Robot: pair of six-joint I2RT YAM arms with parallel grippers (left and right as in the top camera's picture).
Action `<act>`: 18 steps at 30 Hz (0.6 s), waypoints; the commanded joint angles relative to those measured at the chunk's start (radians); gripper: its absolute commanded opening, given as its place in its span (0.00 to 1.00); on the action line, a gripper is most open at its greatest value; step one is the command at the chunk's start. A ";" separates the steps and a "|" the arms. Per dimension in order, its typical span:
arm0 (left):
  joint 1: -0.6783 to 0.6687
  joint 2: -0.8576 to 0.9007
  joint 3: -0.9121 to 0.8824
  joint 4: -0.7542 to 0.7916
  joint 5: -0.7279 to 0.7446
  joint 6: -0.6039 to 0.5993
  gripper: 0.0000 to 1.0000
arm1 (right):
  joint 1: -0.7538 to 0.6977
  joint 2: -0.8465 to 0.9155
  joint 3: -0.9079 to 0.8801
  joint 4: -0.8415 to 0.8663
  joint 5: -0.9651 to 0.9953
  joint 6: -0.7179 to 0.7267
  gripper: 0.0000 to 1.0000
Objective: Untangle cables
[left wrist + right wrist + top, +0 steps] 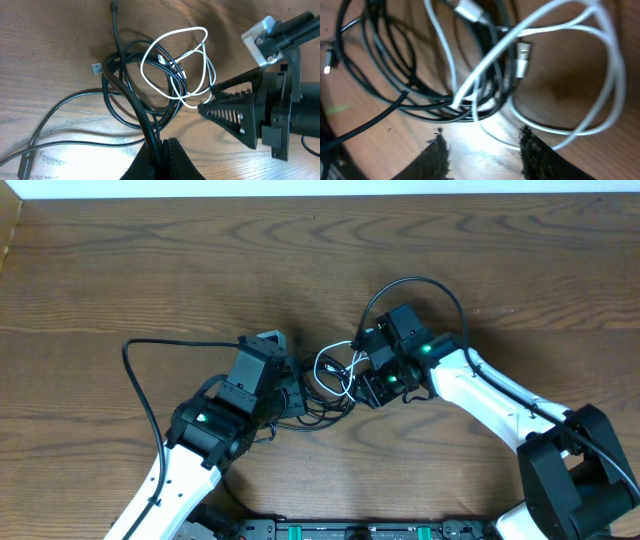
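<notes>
Seen from above: brown wood-grain table, with two robot arms reaching in from the front edge toward its middle.

To the left, black left gripper, fingers pressed together and pinching one thin black cord of the tangle.

Just right of it, between the two grippers and a little nearer the front edge than the back: tangle of thin black cords, coiled in overlapping loops flat on the wood. Thin white cable looped over and through them. Small silver flat plug lying on the wood at the tangle's left side.

To the right, black right gripper, fingers partly apart, straddling a white strand without pinching it, tips close to the white loops.
</notes>
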 commanded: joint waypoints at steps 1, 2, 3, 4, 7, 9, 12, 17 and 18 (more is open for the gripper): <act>-0.002 0.005 0.001 -0.001 -0.014 -0.009 0.07 | 0.042 0.009 0.000 0.000 -0.049 -0.049 0.40; -0.002 0.005 0.001 -0.001 -0.014 -0.009 0.08 | 0.058 0.010 0.000 0.002 -0.048 -0.092 0.40; -0.002 0.005 0.001 -0.001 -0.014 -0.009 0.08 | 0.067 0.011 0.000 0.002 -0.038 -0.114 0.41; -0.002 0.005 0.001 0.000 -0.014 -0.009 0.08 | 0.081 0.011 0.000 0.003 -0.002 -0.136 0.42; -0.002 0.005 0.001 0.001 -0.014 -0.009 0.08 | 0.119 0.024 0.000 0.022 0.191 -0.157 0.42; -0.002 0.005 0.001 0.001 -0.014 -0.009 0.08 | 0.135 0.043 0.000 0.049 0.263 -0.217 0.40; -0.002 0.005 0.001 0.001 -0.014 -0.009 0.08 | 0.138 0.059 0.000 0.055 0.280 -0.277 0.32; -0.002 0.005 0.001 0.001 -0.014 -0.009 0.08 | 0.134 0.083 0.000 0.057 0.280 -0.315 0.30; -0.002 0.005 0.001 0.001 -0.014 -0.009 0.08 | 0.134 0.090 0.000 0.059 0.279 -0.315 0.27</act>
